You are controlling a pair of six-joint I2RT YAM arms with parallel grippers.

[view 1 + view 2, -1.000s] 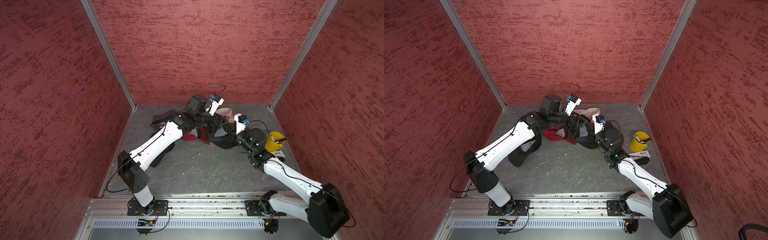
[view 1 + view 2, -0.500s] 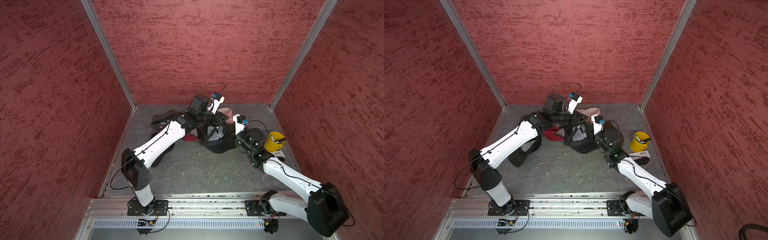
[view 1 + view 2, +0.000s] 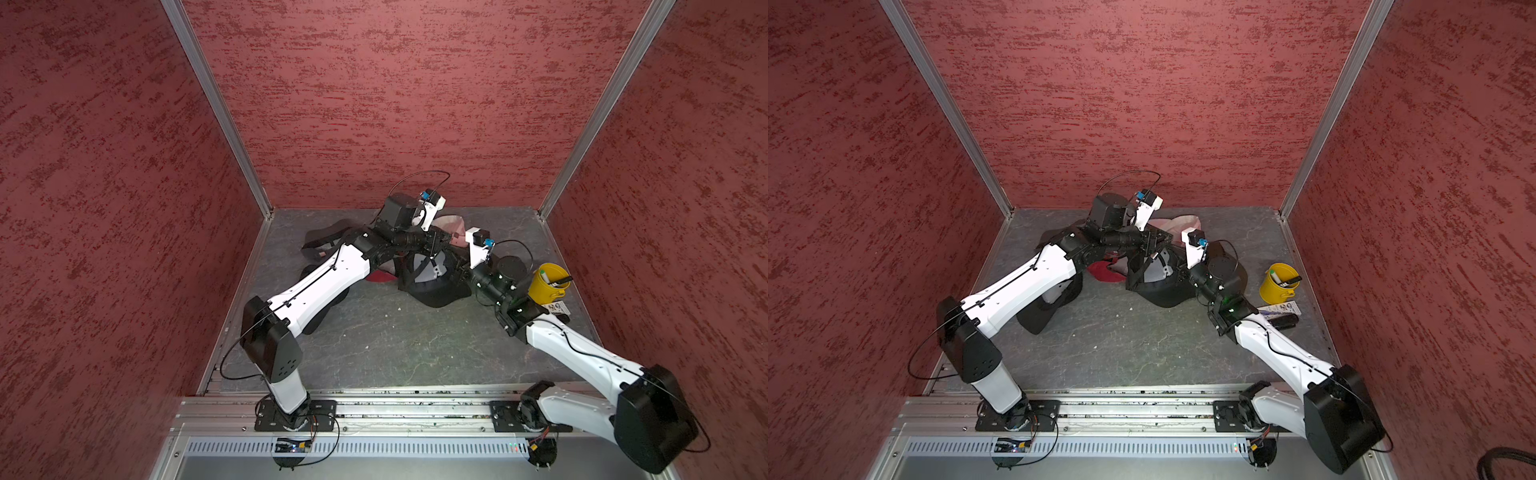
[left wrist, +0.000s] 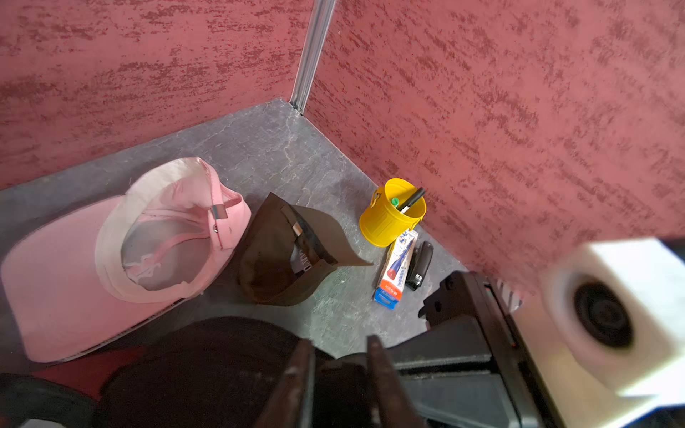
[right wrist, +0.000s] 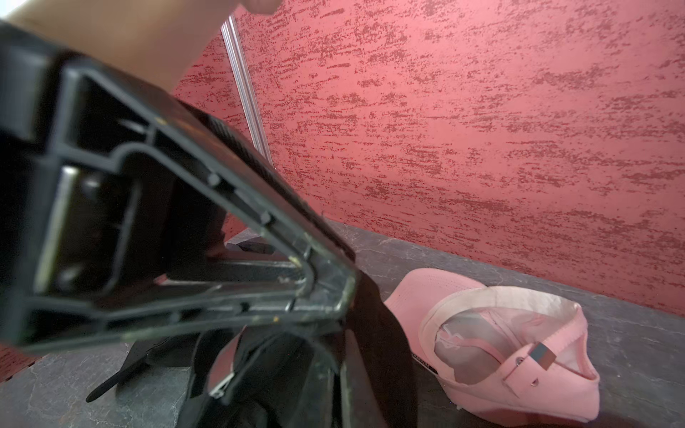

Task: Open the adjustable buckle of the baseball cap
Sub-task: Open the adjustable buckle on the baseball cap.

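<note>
No legible text; print on blue-orange box (image 4: 396, 266), black stapler (image 4: 419, 264) too blurred.

Near half of the counter (image 3: 395, 349) lies open between the two arm bases, a wide lane in from the near edge.

Centre blocked: left arm (image 3: 316, 286) and right arm (image 3: 582, 357) meet over the black cap (image 3: 432, 291). Red cap (image 3: 380, 276) just left of it, pink cap (image 3: 451, 222) behind it toward the far wall.

Dark cap (image 3: 324, 241) at far left; second dark cap (image 3: 1038, 318) under the left arm.

Right side crowded: brown cap (image 4: 285, 255), yellow bucket (image 3: 546, 286), box (image 3: 1281, 308), stapler (image 3: 1283, 321). Far right corner bare.
</note>
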